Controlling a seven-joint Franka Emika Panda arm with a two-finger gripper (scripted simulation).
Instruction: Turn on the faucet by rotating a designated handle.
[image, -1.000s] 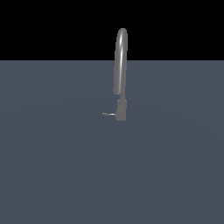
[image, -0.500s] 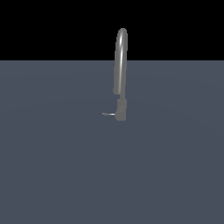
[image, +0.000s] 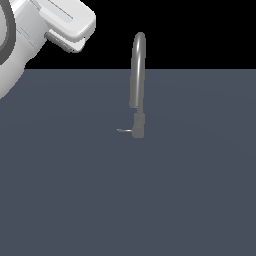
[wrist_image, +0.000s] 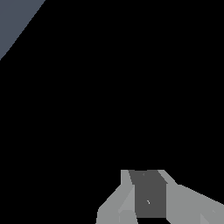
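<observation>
The faucet is a tall slim grey gooseneck tap standing on a short thicker base in the middle of the exterior view. The handle is a tiny thin grey lever sticking out of the base toward the exterior view's left. A white-and-grey part of my arm fills the top left corner, high above and far to the left of the faucet. In the wrist view my gripper shows at the edge with its two pale fingers apart and nothing between them. The faucet is out of the wrist view.
A flat dark blue-grey surface carries the faucet and spreads across the whole lower part of the exterior view. A corner of it shows in the wrist view. The background is black.
The arm has come into the exterior view's top left corner, where it did not show before. The faucet and handle have not moved.
</observation>
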